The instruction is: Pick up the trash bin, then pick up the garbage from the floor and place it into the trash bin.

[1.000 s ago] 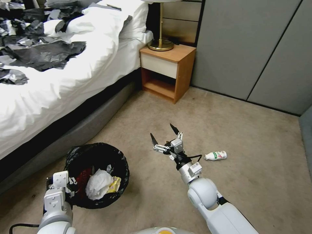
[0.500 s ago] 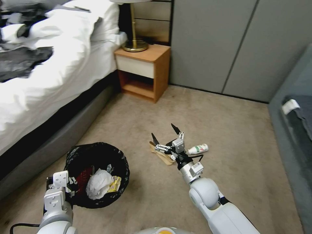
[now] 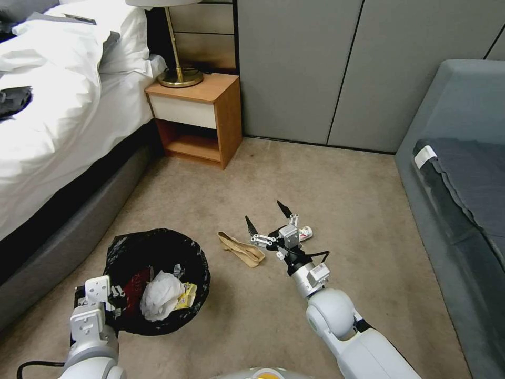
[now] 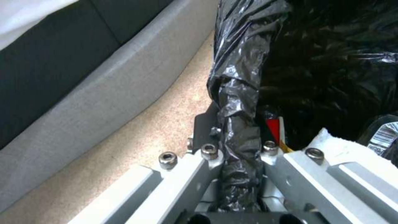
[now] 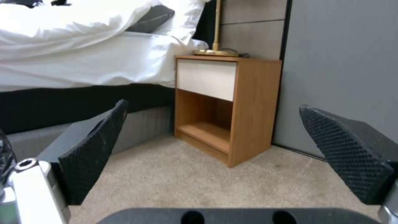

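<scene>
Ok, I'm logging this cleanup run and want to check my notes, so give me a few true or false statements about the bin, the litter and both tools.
1. The left tool is clamped on the trash bin rim. True.
2. The right tool grips a bottle. False: it is open and empty.
3. A crumpled brown paper bag lies on the carpet. True.
4. The bin holds nothing. False: white paper and wrappers lie inside.

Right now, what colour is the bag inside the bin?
Black and shiny, crinkled over the bin rim; the left wrist view shows it best.
</scene>
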